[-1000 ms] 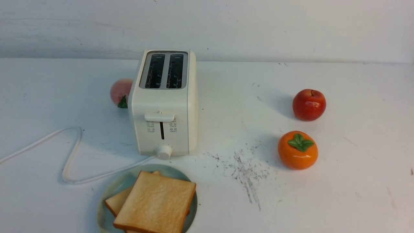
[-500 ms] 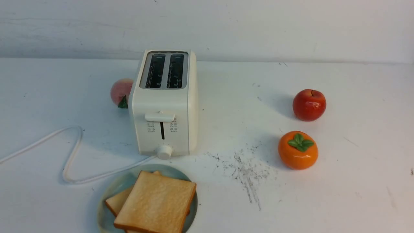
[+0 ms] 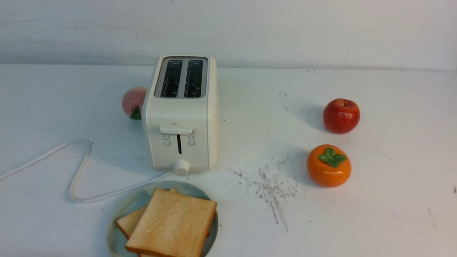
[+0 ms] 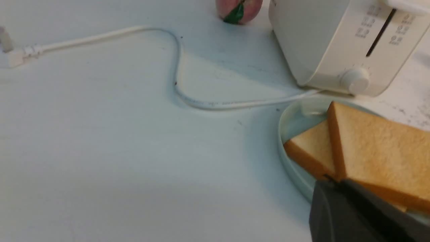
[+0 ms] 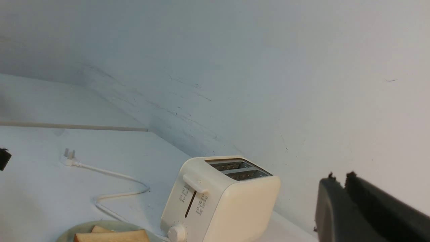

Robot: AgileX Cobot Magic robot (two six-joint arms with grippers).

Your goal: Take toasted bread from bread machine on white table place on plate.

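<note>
Front view: both toast slices (image 3: 173, 223) on plate (image 3: 121, 210) lower left | toaster (image 3: 182, 117) slots empty, task looks done | my left pincer (image 4: 336, 181) closed empty; my right pincer (image 5: 339, 179) nearly closed, empty.

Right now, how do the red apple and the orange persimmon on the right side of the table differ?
The red apple is deep red with a bare stem dimple; the orange persimmon is orange with a green leafy cap. The apple sits farther from the robot, the persimmon nearer and slightly to the left. The apple looks rounder, the persimmon more squat. Both are glossy, stand upright on the white table, and are untouched.
</note>
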